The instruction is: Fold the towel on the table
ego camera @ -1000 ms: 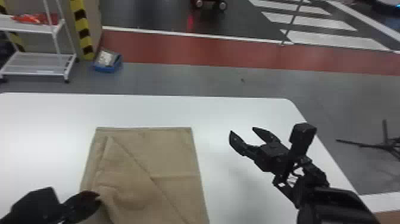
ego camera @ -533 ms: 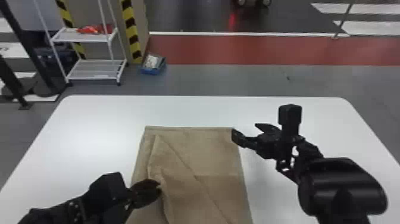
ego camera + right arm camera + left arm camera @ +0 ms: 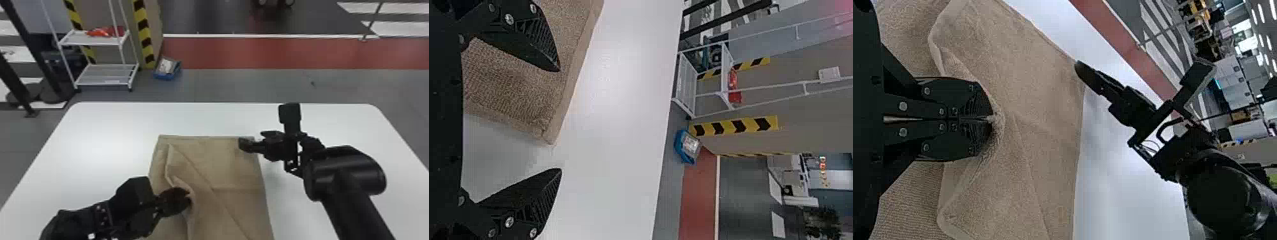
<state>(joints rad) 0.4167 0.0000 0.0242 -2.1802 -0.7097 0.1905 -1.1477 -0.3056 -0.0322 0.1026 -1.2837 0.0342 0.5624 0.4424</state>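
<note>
Nearest, at the lower left of the head view, the robot's left gripper [image 3: 989, 119] is closed on the tan towel [image 3: 229, 166], its tips pinching a raised ridge of cloth in the left half. Around the pinch the fabric bunches; a loose layer with a slanting edge lies over a flatter one beneath.

Farther out, the right gripper [image 3: 559, 119] is at the towel's far right corner. Its fingers are spread apart: one above the cloth, the other over bare desk, with the corner between them and not gripped.

What has changed in the last second: the right gripper was off to the right, apart from the towel, and has come in to the corner, while the left gripper has moved inward from the towel's left side, cloth in its grip. The head view has also swung. For the folding, this probably means a second hold is about to be available; closing low enough to catch the corner seems the next need, and pulling too early could drag the layers askew.

The towel lies on a white desk [image 3: 95, 137] that extends beyond it. Past the desk, on the floor, stand a white wire rack [image 3: 102, 75] and a small blue bin [image 3: 167, 76].
</note>
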